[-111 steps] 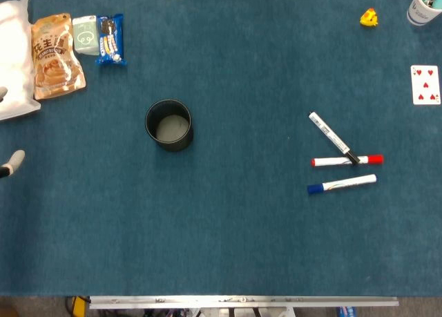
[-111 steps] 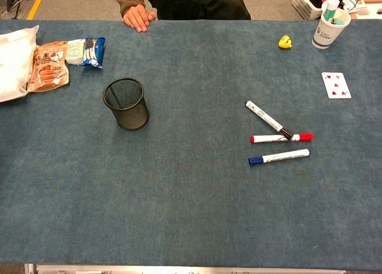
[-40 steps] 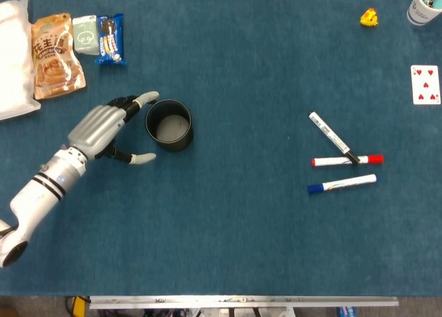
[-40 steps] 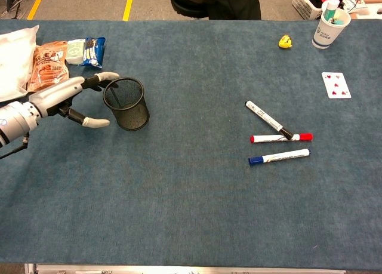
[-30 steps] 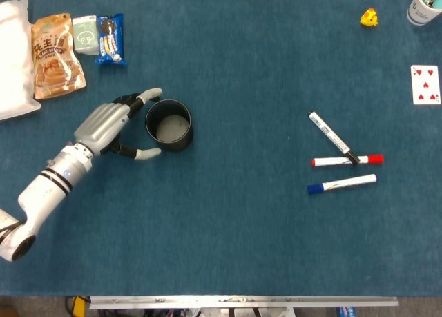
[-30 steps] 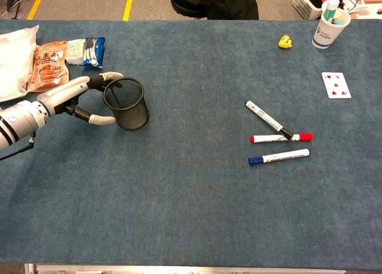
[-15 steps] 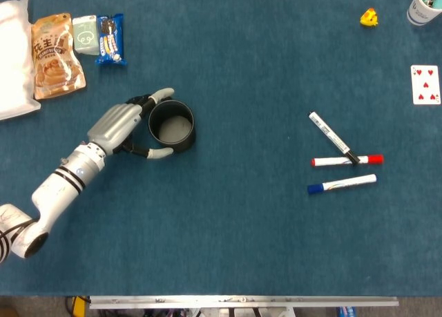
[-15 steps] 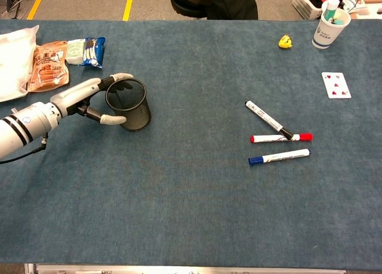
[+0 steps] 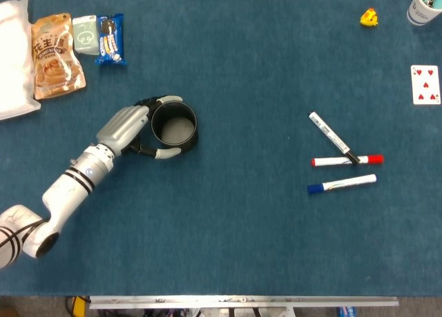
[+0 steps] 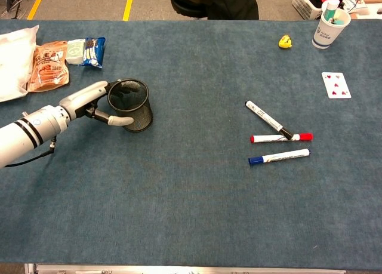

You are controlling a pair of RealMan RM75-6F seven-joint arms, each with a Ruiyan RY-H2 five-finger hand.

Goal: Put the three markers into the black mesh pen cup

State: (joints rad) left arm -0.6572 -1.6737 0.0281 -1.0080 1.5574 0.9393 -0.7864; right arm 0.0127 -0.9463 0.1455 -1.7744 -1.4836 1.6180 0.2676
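The black mesh pen cup (image 9: 177,129) (image 10: 141,110) stands upright left of the table's middle. My left hand (image 9: 130,131) (image 10: 88,102) wraps it from the left, fingers curled round its far side and thumb pressed on its near side. Three markers lie far to the right, untouched. A white marker with a black cap (image 9: 331,136) (image 10: 267,119) lies slanted, its cap end over the red-capped marker (image 9: 345,160) (image 10: 280,138). The blue-capped marker (image 9: 342,184) (image 10: 279,156) lies just in front of them. My right hand does not show in either view.
Snack packets (image 9: 56,54) (image 10: 51,64) and a white bag (image 9: 12,61) lie at the far left. A playing card (image 9: 425,85), a yellow toy (image 9: 369,17) and a paper cup (image 10: 327,24) sit at the far right. A person sits behind the far edge (image 10: 209,0).
My left arm came in from the left and closed its hand around the cup. Over the last second the cup shifted slightly right. The markers have not moved.
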